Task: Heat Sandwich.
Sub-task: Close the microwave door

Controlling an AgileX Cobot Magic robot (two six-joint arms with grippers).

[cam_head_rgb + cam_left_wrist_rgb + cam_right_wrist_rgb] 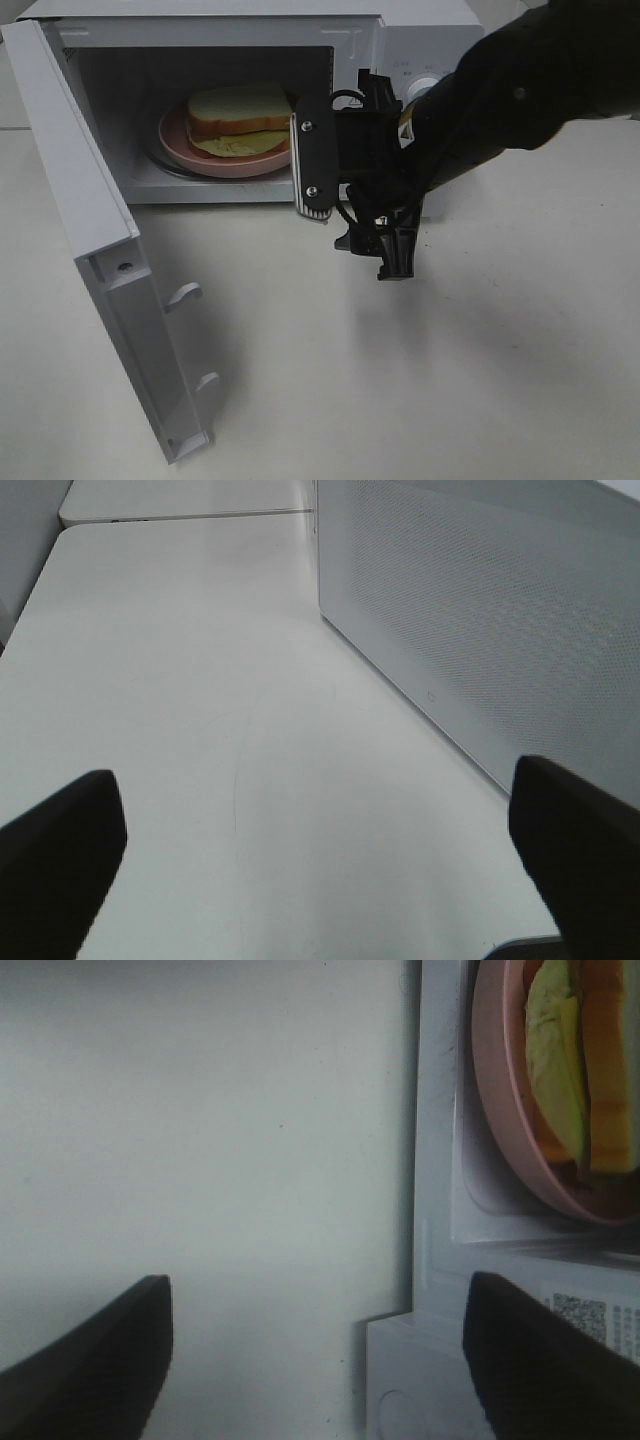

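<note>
White bread, two square slices, tan crust, yellow-green filling: sandwich point(240, 118).

Location: on pink plate point(215, 166), inside microwave point(430, 40), door point(95, 230) standing open.

Handling, judged: light, soft, easily crushed; the layers may slide apart. If it needs shifting, take hold by the plate's rim rather than the bread; the plate looks stiff and smooth.

Right pincer point(320, 1360): released, empty, just outside the cavity's front edge, above the desk point(450, 350).

Left pincer point(320, 870): released, empty, over bare desk beside a white perforated panel of the microwave.
</note>
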